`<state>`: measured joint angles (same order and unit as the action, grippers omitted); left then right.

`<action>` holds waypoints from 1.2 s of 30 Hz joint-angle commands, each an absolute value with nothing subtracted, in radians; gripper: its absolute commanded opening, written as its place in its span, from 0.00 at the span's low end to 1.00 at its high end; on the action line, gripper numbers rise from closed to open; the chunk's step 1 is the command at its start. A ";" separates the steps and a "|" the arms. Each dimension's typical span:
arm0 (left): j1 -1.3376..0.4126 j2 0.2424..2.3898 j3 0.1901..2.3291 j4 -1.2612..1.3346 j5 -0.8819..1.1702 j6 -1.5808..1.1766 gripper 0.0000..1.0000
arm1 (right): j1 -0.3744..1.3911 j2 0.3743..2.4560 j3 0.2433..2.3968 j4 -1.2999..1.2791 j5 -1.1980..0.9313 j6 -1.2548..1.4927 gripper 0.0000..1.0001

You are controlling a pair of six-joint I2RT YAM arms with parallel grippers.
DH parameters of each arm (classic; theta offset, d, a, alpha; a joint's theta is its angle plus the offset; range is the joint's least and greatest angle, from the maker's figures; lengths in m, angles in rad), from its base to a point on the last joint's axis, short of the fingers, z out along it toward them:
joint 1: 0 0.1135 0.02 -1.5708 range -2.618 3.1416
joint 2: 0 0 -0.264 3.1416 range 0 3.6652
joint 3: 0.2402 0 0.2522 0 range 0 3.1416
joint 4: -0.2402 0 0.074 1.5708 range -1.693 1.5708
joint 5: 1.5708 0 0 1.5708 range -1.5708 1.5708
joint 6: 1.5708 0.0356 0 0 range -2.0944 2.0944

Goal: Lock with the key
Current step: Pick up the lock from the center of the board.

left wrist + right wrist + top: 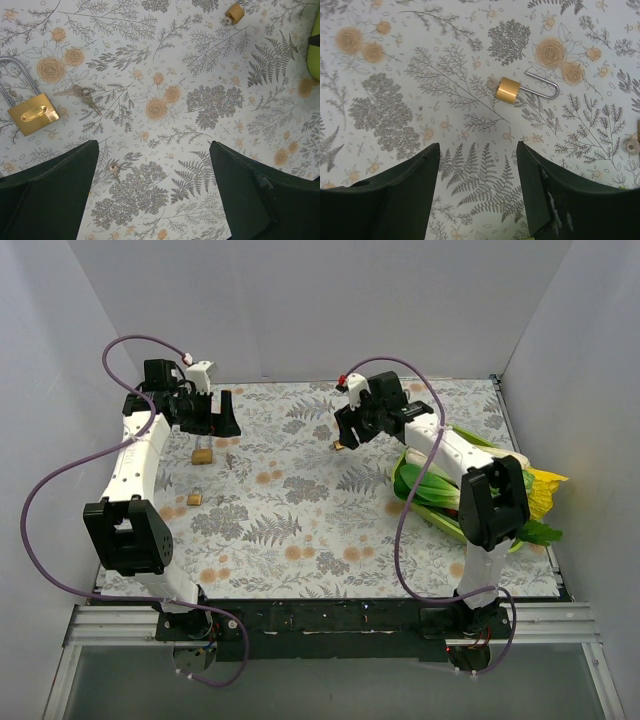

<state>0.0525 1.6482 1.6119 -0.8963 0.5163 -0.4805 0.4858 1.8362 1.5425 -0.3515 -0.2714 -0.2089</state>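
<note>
A large brass padlock [32,114] with a steel shackle lies on the floral mat; in the top view [203,455] it sits just in front of my left gripper [218,428]. A bunch of keys [82,95] lies beside it, and a single small key [114,169] lies near the left finger. My left gripper [154,150] is open and empty above the mat. A small brass padlock [508,90] with its shackle swung open lies ahead of my right gripper [478,150], which is open and empty; the top view [345,435] shows it too.
A second small padlock [195,498] lies nearer the front left. Leafy green vegetables [440,490] and a yellow item [545,490] lie under the right arm at the mat's right edge. White walls enclose the floral mat [300,530].
</note>
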 commanded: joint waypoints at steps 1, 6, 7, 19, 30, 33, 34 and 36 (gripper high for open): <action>0.054 1.631 1.644 -0.856 0.525 -0.524 0.95 | 0.489 1.936 1.650 -0.373 -0.118 -0.075 0.67; 0.054 1.670 1.654 -0.787 0.575 -0.595 0.96 | 0.486 2.120 1.827 -0.468 0.115 0.093 0.57; 0.054 1.687 1.667 -0.795 0.587 -0.597 0.95 | 0.485 2.141 1.844 -0.474 0.124 0.110 0.57; 0.054 1.675 1.668 -0.881 0.503 -0.584 0.96 | 0.480 2.290 1.989 -0.422 0.109 0.264 0.63; 0.052 1.611 1.586 -0.900 0.462 -0.535 0.96 | 0.483 2.344 1.977 -0.364 0.127 0.279 0.62; 0.054 1.606 1.571 -0.888 0.462 -0.526 0.97 | 0.485 2.358 1.973 -0.348 0.112 0.264 0.62; 0.054 1.609 1.568 -0.885 0.462 -0.525 0.97 | 0.486 2.361 1.967 -0.344 0.110 0.262 0.62; 0.054 1.615 1.572 -0.885 0.462 -0.517 0.97 | 0.488 2.365 1.959 -0.327 0.106 0.247 0.61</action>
<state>0.0525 1.6669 1.5784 -0.8940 0.4702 -0.5453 0.4828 2.3508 1.9495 -0.3866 0.1032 0.2615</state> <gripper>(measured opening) 0.967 0.618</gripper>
